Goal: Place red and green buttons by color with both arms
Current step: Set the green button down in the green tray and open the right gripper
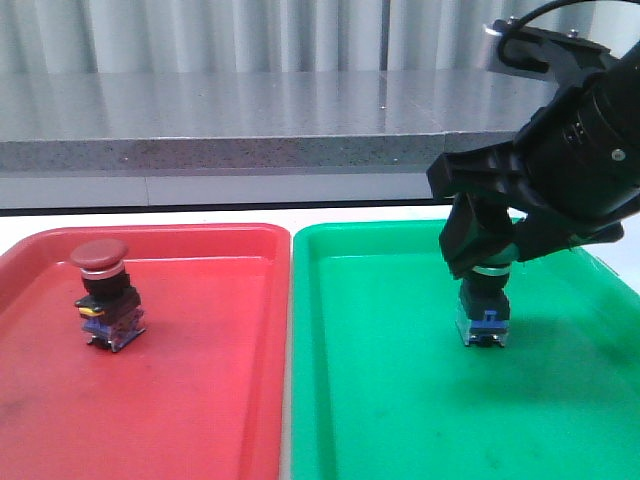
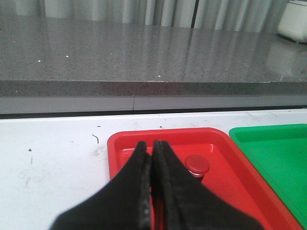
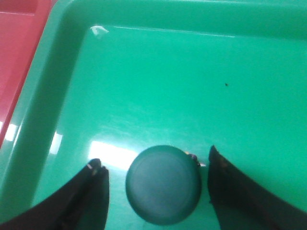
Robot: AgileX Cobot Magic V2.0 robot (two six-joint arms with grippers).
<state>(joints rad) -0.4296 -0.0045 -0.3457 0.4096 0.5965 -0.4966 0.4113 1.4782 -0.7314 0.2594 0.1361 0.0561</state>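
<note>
The red button stands upright in the red tray at its far left; its cap also shows in the left wrist view. My left gripper is shut and empty, held above the red tray, apart from the red button. The green button stands upright in the green tray; its cap shows in the right wrist view. My right gripper is open, its fingers on either side of the green cap with gaps on both sides.
The two trays lie side by side on a white table. A grey counter ledge runs along the back. The green tray's near-left wall borders the red tray.
</note>
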